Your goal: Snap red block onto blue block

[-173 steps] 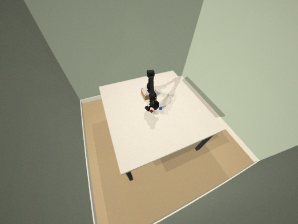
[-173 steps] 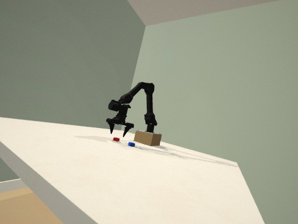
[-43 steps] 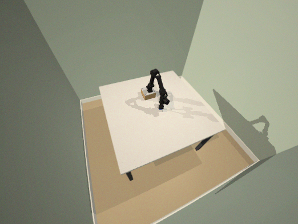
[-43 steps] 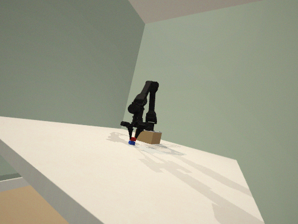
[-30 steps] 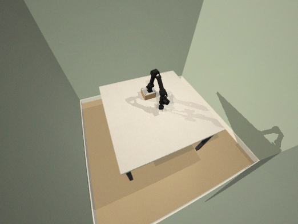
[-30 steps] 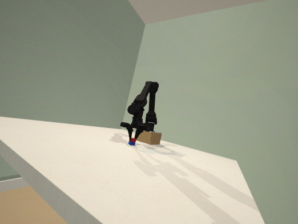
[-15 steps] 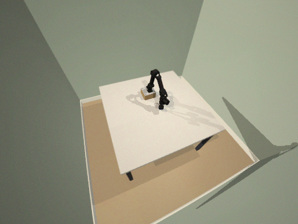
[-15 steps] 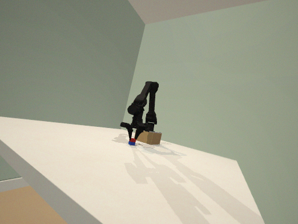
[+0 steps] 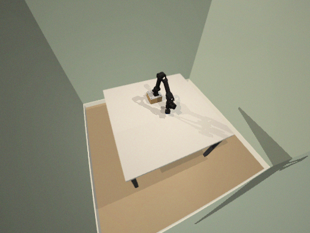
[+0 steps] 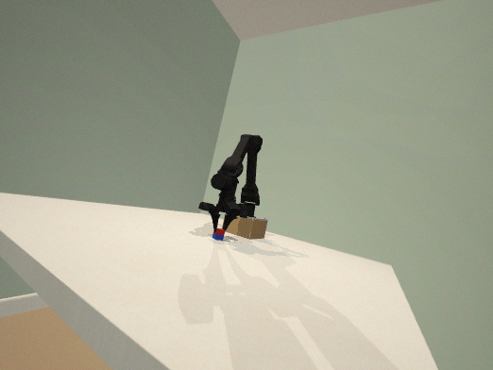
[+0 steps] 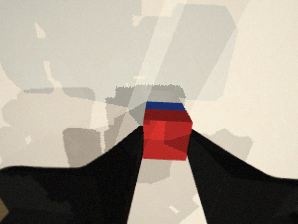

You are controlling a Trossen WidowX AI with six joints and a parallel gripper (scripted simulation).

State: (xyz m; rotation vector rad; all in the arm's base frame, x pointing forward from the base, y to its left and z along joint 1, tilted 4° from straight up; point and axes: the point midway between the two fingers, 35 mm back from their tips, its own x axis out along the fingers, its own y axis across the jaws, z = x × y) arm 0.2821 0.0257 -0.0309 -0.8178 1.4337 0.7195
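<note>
Between the two tapering fingertips of the parallel-jaw gripper (image 9: 167, 112) (image 10: 220, 229) (image 11: 166, 140), at about six o'clock from the wrist housing in the exterior view: red block (image 10: 220, 231) (image 11: 165, 140), gripped from both sides. Blue block (image 10: 217, 237) (image 11: 165, 106) directly beneath it, on the white tabletop (image 9: 142, 139) (image 10: 118, 283) (image 11: 270, 75). Faces look flush in the exterior view; from the wrist, a blue strip shows at twelve o'clock beyond the red. Whether the studs have clicked home: cannot tell.

Relation that governs the next move: blue lies straight below red, so any remaining push should run downward, with no sideways part. Judgement: stacking nearly done; seat firmly, then open the fingers evenly and lift. Risk: one finger dragging the red block askew on release.

Materials: both blocks matt, plastic-looking, straight-edged; red roughly cuboid. Fingers dark, smooth, wedge-shaped. Arm base sits on a brown box-shaped pedestal (image 9: 156, 101) (image 10: 252, 228), grey-topped, at about eleven o'clock from the gripper in the top view.
</note>
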